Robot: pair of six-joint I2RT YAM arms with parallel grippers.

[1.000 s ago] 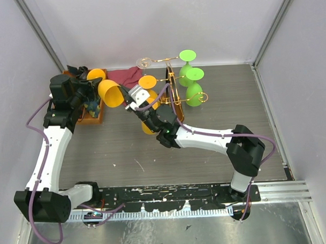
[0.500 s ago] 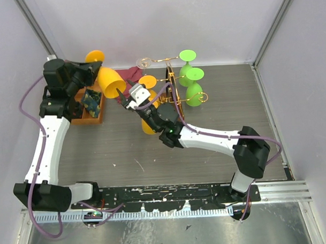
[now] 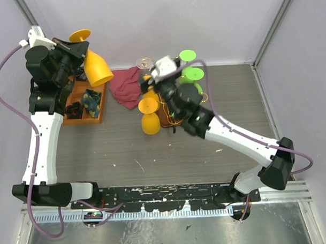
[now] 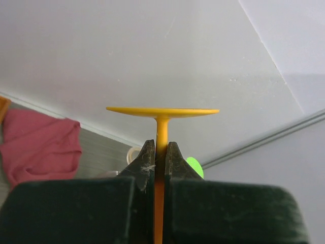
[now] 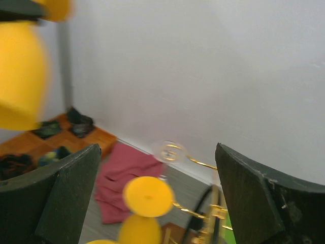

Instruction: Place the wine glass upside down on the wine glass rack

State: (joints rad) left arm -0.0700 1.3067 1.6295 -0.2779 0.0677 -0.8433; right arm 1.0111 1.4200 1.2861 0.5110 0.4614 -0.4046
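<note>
My left gripper is raised high at the back left, shut on the stem of a yellow wine glass. In the left wrist view the fingers pinch the stem just under the flat foot. A second yellow wine glass hangs foot-up on the left side of the gold wire wine glass rack. My right gripper hovers above that glass, open and empty. In the right wrist view, the hanging yellow glass and the rack's wires lie below the right gripper.
Two green glasses hang on the rack's right side and a clear glass on its back arm. A crumpled red cloth lies left of the rack. An orange tray with dark rags sits by the left wall.
The right gripper opened, moved away from the yellow glass in the left gripper and rose up and back. The left arm lifted its yellow glass higher and toward the back-left corner.
</note>
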